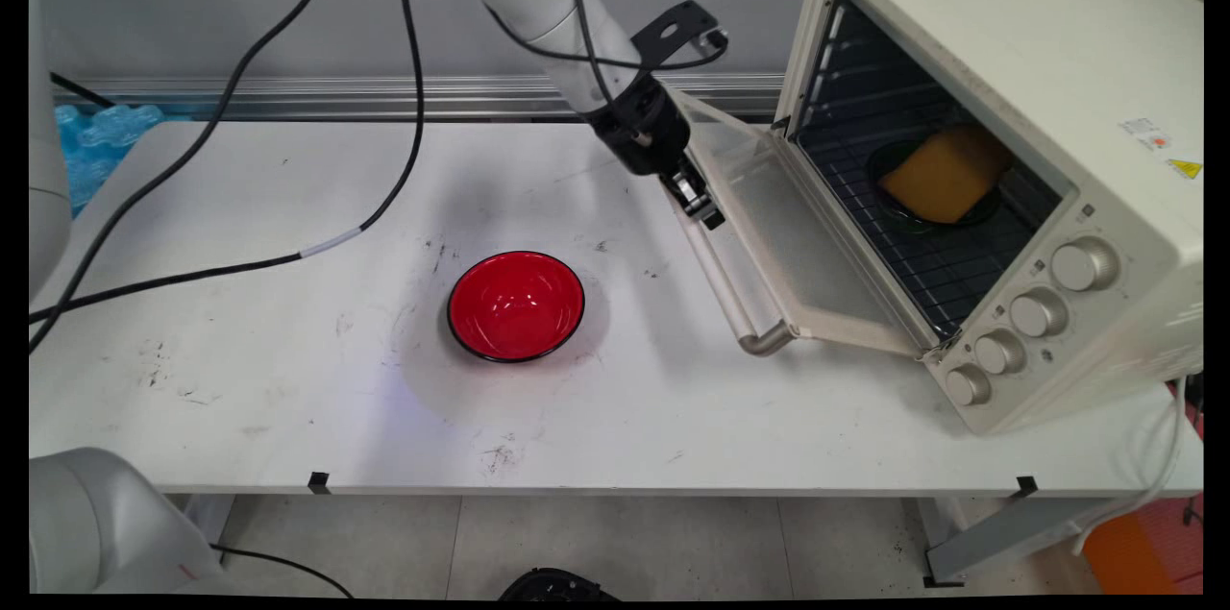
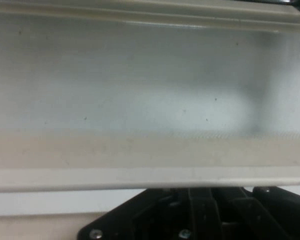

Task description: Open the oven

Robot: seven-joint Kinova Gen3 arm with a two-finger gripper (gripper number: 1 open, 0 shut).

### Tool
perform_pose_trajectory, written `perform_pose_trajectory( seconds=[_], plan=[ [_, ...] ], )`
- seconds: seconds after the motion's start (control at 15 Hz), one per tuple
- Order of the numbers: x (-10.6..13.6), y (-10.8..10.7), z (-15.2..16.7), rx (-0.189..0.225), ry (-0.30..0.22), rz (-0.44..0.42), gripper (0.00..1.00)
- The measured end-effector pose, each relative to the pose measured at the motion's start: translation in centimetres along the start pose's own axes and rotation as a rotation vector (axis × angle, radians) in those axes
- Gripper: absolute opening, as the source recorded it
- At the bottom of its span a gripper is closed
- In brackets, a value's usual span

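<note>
Toaster oven (image 1: 1038, 91) sits at the right end of the white bench (image 1: 288, 399), turned at an angle so its opening faces left and a bit toward the near side. It's cream coloured, with four round knobs (image 1: 1038, 312) in a row down its near front panel. Its glass door (image 1: 769, 226) is swung all the way down and lies roughly flat, with the handle (image 1: 740, 303) running along its left edge.

Inside, on the wire rack (image 1: 922, 255), there's a dark dish (image 1: 937, 207) with a yellow-orange block (image 1: 947, 173) sitting in it; looks like a sponge or a slice of bread, can't say which.

The black hand (image 1: 706, 207) hangs right at the far part of the door's handle edge, angled down and to the right. In the main view it seems to be touching or just above the door frame there, but honestly I can't tell which. Whether it's wide or narrow I also can't tell: in the main view the tip is too small, and the hand view shows only the black linkage at the bottom. That view is otherwise filled by the door's cream frame (image 2: 150, 172) and its pane (image 2: 140, 85) up close.

Well apart from all that, a red bowl (image 1: 516, 305) with a black rim stands upright near the middle of the bench, left of the door. Black cables (image 1: 413, 110) droop from the arm across the bench's far left part.
</note>
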Motion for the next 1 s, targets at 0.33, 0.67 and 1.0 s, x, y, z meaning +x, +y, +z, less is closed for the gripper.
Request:
perform_pose_trajectory(
  seconds=[0.33,0.67,1.0],
  plan=[
    [-2.1,0.2,0.2,0.013,0.017,0.008,0.00],
    [-3.9,0.3,0.7,0.031,0.040,0.026,0.00],
    [-4.9,0.3,0.8,0.046,0.062,0.044,0.00]
  ],
)
